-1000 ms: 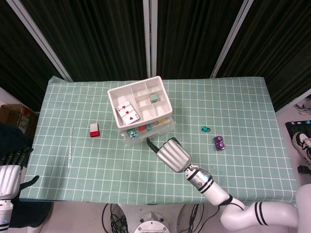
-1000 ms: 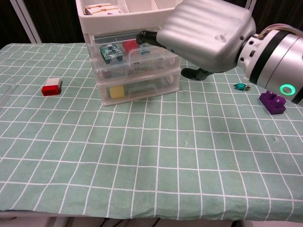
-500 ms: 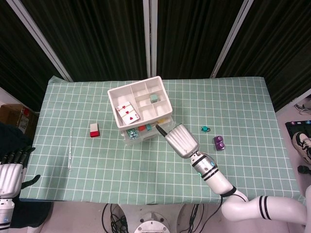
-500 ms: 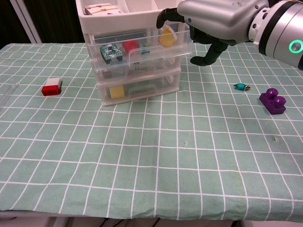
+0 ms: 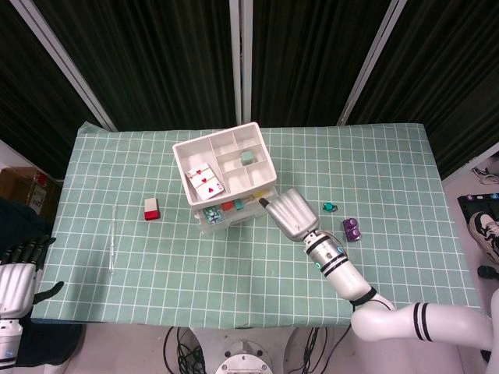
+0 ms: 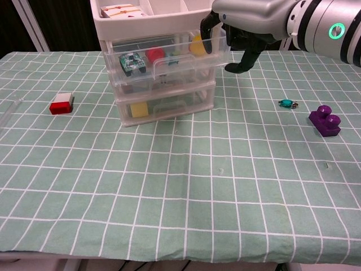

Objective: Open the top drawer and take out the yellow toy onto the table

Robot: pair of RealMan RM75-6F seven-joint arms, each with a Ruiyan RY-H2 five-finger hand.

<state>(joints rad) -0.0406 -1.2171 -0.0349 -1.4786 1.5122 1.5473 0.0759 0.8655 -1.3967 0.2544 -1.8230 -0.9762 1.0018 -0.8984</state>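
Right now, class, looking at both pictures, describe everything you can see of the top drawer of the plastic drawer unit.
The top drawer is clear plastic, so its contents show through its front: a yellow toy at the right end, a red piece and a small green-and-white item. It sits pulled out a little, under the white compartment tray and above a lower drawer. The right hand reaches over its right end, fingertips curled at the drawer's rim beside the yellow toy.
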